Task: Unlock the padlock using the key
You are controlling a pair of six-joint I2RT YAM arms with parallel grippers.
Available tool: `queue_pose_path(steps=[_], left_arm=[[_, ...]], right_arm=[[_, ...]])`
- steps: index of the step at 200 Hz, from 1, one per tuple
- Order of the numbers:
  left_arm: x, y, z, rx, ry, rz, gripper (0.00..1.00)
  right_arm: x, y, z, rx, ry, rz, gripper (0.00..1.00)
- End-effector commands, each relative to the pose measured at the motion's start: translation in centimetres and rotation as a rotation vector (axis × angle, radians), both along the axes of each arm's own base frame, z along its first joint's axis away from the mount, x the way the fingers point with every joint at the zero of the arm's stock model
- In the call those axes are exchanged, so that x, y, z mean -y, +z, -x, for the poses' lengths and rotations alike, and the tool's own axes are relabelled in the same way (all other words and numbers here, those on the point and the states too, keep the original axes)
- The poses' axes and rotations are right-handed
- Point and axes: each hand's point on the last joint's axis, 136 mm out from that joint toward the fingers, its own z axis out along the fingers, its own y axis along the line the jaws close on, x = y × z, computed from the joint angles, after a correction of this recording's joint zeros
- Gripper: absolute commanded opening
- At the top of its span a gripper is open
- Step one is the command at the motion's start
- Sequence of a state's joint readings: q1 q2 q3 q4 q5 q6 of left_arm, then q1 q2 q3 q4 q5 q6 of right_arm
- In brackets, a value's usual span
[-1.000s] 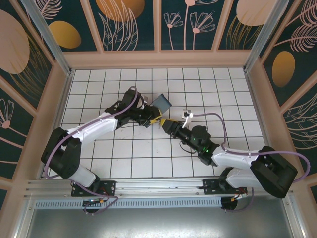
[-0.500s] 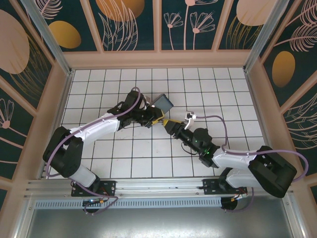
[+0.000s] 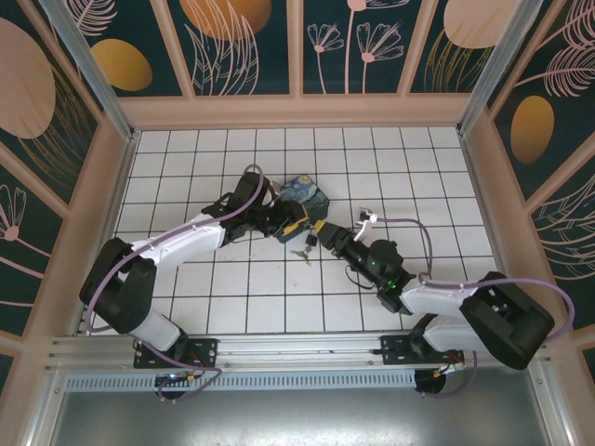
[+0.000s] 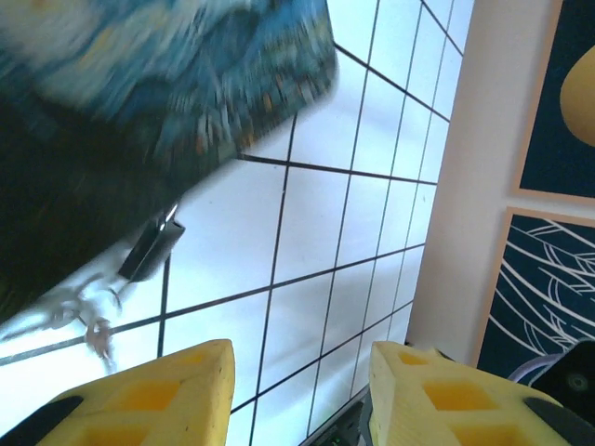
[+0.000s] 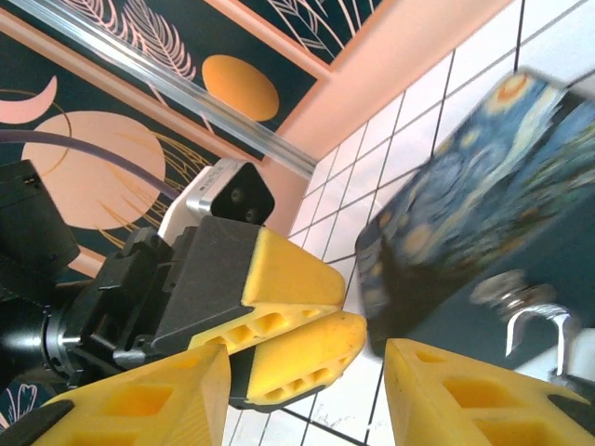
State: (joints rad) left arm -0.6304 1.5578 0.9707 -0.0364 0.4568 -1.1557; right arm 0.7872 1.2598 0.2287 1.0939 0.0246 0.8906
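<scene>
**Box tipping over, lock and key loose at its edge**

The blue tin box (image 3: 305,194), tilted between the grippers a moment ago, is now tipping over near frame centre, its inside unseen. The left gripper (image 4: 297,390) has widened and holds nothing, and the right gripper (image 5: 302,395) also gapes empty. The padlock (image 4: 149,247) and key (image 4: 91,318) are swinging just under the box's edge, still needing to be grasped.

Setting: a robot test cell, not a home or shop. I work on a white tabletop ruled with a black square grid (image 3: 390,158), boxed in by peach-framed dark teal wall panels printed with gold discs and pink leaf outlines (image 3: 251,46). A slotted aluminium mounting rail (image 3: 297,351) along the near edge carries the black base plates of my two arms (image 3: 191,351).
</scene>
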Motion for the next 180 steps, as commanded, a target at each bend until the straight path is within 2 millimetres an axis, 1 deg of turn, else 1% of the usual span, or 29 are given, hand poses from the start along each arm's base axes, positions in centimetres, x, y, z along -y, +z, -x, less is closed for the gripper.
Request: queue_pose_path(steps=[1,7,17,22,25,32,50,68,77,87,95,110,121,132,135,139,140,143,158,180], left_arm=[[-0.6,-0.4,0.5,-0.006,0.023,-0.001,0.43],[-0.6,-0.2,0.5,0.001,0.02,-0.005,0.43],[-0.9,0.3,0.1,0.034,0.021,-0.033,0.43],[-1.2,0.1,0.1,0.043,0.015,-0.061,0.44],[-1.0,1.0,-0.3,0.071,0.01,-0.067,0.44],[-1.4,1.6,-0.7,0.105,0.001,-0.107,0.45],[-3.0,2.8,-1.7,0.205,0.001,-0.234,0.49],[-5.1,3.5,-2.9,0.293,-0.001,-0.357,0.54],[-6.2,3.1,-3.5,0.32,-0.018,-0.43,0.58],[-7.5,2.2,-4.4,0.32,-0.022,-0.509,0.6],[-7.8,1.7,-5.0,0.329,-0.045,-0.534,0.61],[-8.4,0.9,-6.5,0.36,-0.049,-0.61,0.64],[-8.4,0.2,-7.7,0.376,-0.057,-0.638,0.67],[-8.2,-0.5,-8.8,0.387,-0.071,-0.661,0.69],[-8.2,-0.5,-9.1,0.392,-0.072,-0.673,0.71],[-8.3,-0.1,-9.5,0.407,-0.068,-0.685,0.73],[-8.3,-0.6,-9.6,0.4,-0.072,-0.693,0.73],[-8.3,-1.1,-9.9,0.395,-0.076,-0.706,0.74],[-8.0,-1.2,-10.9,0.417,-0.097,-0.695,0.79],[-7.3,-1.9,-11.4,0.409,-0.143,-0.655,0.81]], right_arm=[[-0.2,0.5,0.3,0.016,0.035,-0.059,0.46],[-0.6,0.2,0.3,0.012,0.052,-0.036,0.46],[-0.7,-1.1,0.3,-0.019,0.055,0.023,0.46],[-0.7,-1.5,0.4,-0.023,0.061,0.036,0.46],[-0.6,-1.7,0.5,-0.027,0.064,0.041,0.46],[-0.3,-2.2,0.5,-0.039,0.061,0.048,0.46],[1.1,-3.6,0.4,-0.073,0.034,0.079,0.47],[1.2,-5.2,0.0,-0.113,0.041,0.165,0.47],[1.1,-6.1,-0.2,-0.122,0.037,0.224,0.47],[1.2,-7.1,-0.7,-0.148,0.021,0.261,0.47],[0.9,-7.6,-1.1,-0.157,0.023,0.273,0.47],[-0.3,-7.8,-1.7,-0.196,0.046,0.239,0.46],[-1.2,-8.3,-2.5,-0.242,0.052,0.218,0.45],[-1.7,-9.8,-3.3,-0.308,0.046,0.267,0.45],[-1.9,-10.1,-3.5,-0.323,0.051,0.276,0.45],[-2.1,-10.5,-3.7,-0.342,0.059,0.28,0.45],[-2.1,-10.5,-3.7,-0.347,0.061,0.279,0.45],[-2.3,-10.7,-3.7,-0.358,0.066,0.274,0.45],[-3.1,-11.4,-3.5,-0.409,0.092,0.238,0.46],[-3.2,-12.8,-3.2,-0.481,0.086,0.229,0.46]])
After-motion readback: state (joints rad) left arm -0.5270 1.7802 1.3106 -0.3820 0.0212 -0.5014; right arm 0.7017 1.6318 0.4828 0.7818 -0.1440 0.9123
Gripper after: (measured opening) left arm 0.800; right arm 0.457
